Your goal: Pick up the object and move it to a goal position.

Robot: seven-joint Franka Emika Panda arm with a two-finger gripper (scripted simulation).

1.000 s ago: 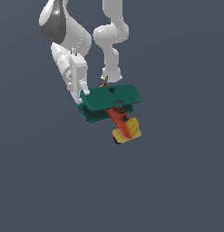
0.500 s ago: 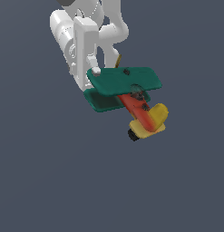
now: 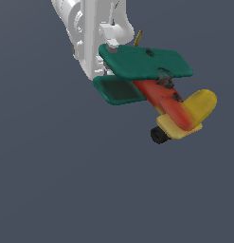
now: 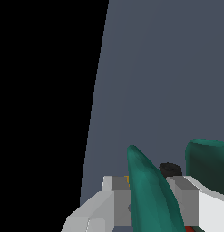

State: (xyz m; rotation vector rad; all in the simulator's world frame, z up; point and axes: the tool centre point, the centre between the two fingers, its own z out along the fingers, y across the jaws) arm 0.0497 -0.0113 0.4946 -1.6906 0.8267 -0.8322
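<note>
Holding the toy biplane up in the air, my gripper pinches one green wing between both fingers, as the wrist cam shows. From the ext. view I see the plane's yellow tail and a black wheel pointing to the exterior view's right, w/ the thin propeller near the arm.

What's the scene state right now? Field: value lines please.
object: toy biplane, green wings, red-orange body, yellow tail
gripper: gripper, fingers either side of one green wing
grasp: shut on the wing
plane attitude: tilted, tail toward the exterior view's right
wheel: black wheel under the tail
surroundings: plain grey background
</note>
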